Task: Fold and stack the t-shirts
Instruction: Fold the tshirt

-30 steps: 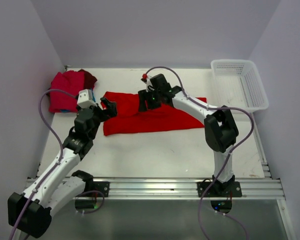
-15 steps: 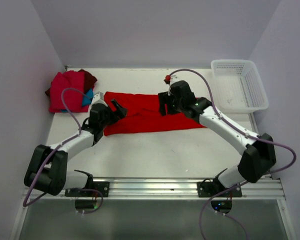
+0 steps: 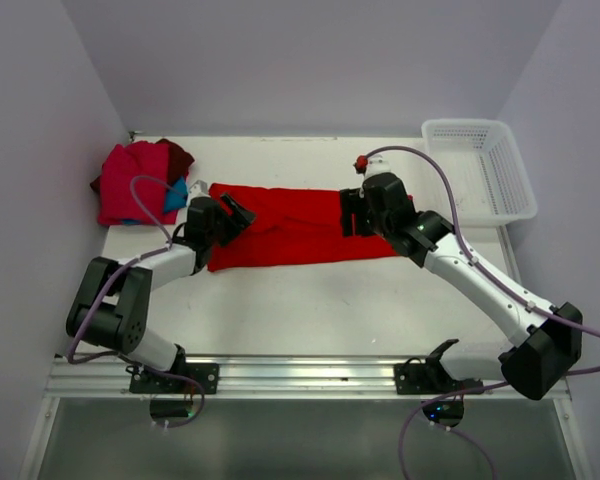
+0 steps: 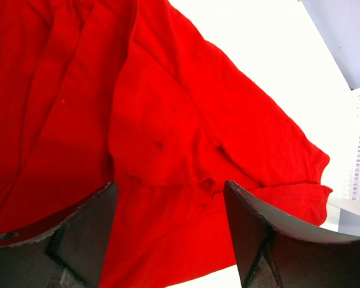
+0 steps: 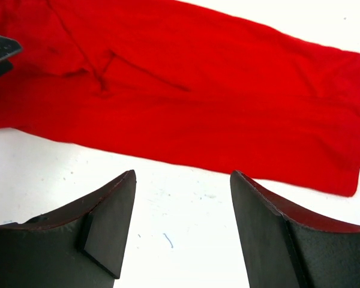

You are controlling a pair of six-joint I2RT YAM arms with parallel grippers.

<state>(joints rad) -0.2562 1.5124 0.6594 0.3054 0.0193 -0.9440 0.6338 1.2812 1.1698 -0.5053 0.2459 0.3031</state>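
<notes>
2 arms over red t-shirt, left gripper and right gripper both spread wide, holding nothing

White table. Big red t-shirt lies flat in the mid, folded to a long strip. Pile of folded shirts, red, dark & a bit of blue, at far left corner. White basket at far right corner, apart from the shirt.

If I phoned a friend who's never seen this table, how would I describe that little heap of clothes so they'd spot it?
Start at the white table and go to its far left corner, against the left wall. The heap of folded shirts sits there. Unlike the long red shirt spread flat mid-table, it mixes red, dark maroon and a sliver of teal.
</notes>
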